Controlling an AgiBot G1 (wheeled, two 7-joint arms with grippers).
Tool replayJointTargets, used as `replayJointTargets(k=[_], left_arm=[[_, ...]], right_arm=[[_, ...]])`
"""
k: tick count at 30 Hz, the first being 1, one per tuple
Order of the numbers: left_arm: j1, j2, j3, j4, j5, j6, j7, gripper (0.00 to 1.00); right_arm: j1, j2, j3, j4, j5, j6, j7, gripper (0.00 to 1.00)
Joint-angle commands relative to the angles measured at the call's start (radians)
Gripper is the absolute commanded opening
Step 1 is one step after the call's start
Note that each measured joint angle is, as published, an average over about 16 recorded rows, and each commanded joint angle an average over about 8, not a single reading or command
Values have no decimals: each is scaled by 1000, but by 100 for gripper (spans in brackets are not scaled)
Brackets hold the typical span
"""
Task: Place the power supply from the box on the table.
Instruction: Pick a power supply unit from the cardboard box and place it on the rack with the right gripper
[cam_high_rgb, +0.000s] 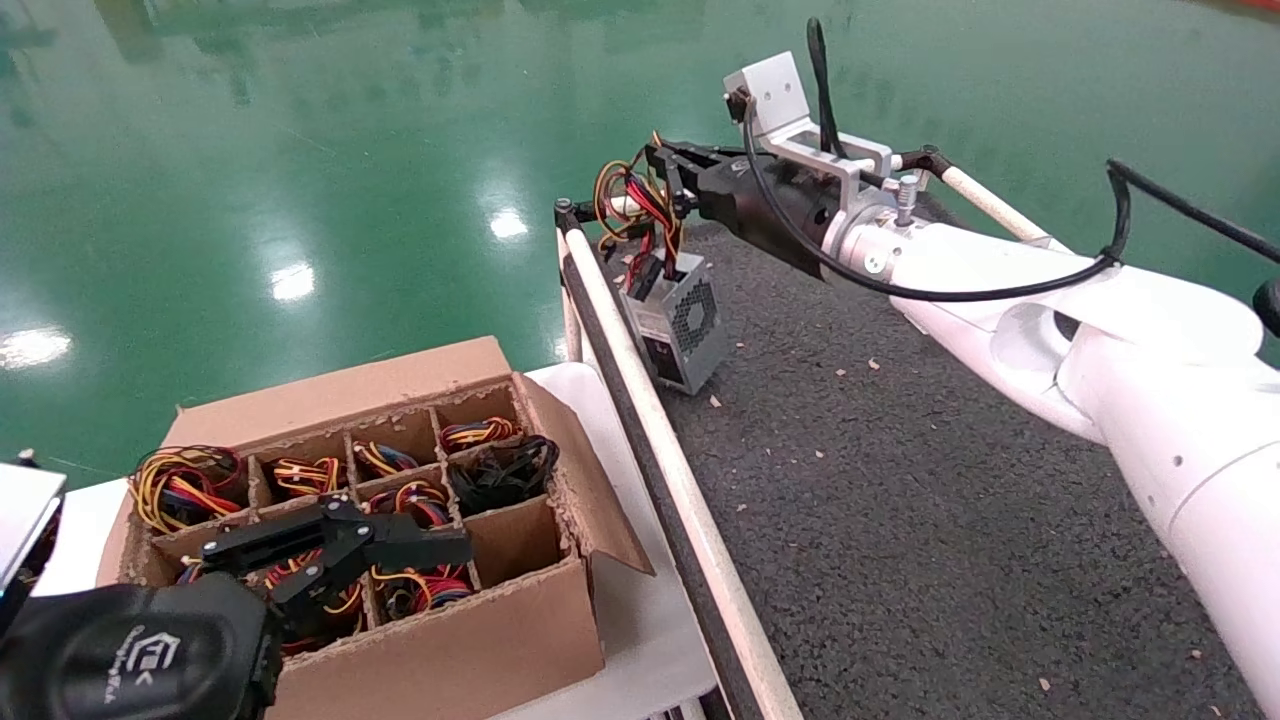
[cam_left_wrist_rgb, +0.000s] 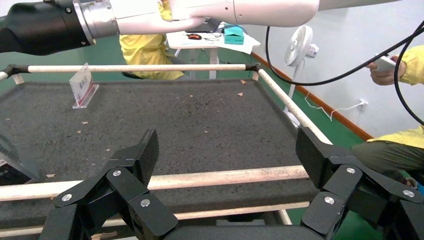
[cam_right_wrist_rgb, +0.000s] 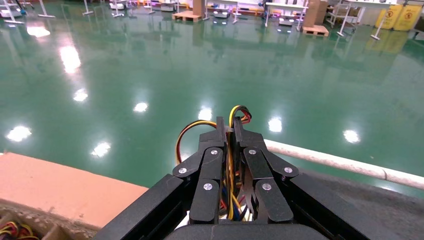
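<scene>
My right gripper (cam_high_rgb: 672, 168) is clamped on the wire bundle so the power supply (cam_high_rgb: 678, 322) dangles below it, touching the tabletop (cam_high_rgb: 900, 480), while my left gripper (cam_high_rgb: 400, 545) hovers spread over the box (cam_high_rgb: 480, 640).

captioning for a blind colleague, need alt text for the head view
The right tool holds the power supply by its coloured wires, the grey unit tilted low over the table at its far left corner. The open left tool hovers over the box of wire-filled compartments.
</scene>
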Motion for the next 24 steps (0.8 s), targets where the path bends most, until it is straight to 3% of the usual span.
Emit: replayJointTargets(k=[1,15,16,22,23,24], left_arm=[[0,0,0,0,0,0,0,100],[0,0,1,0,0,0,0,100],[0,0,1,0,-1,0,0,100],[0,0,1,0,-1,0,1,100],[0,-1,1,0,-1,-1,1,100],[0,-1,1,0,-1,-1,1,100]], right_arm=[[-4,0,-4,5,10,-1,2,0],[-13,7,-37,-36,42,20,-17,2],[-12,8,-39,-41,43,22,-20,11],[-5,9,-47,-61,46,25,-25,86],[-5,9,-48,-64,47,25,-25,96],[-5,9,-49,-65,47,24,-24,100]])
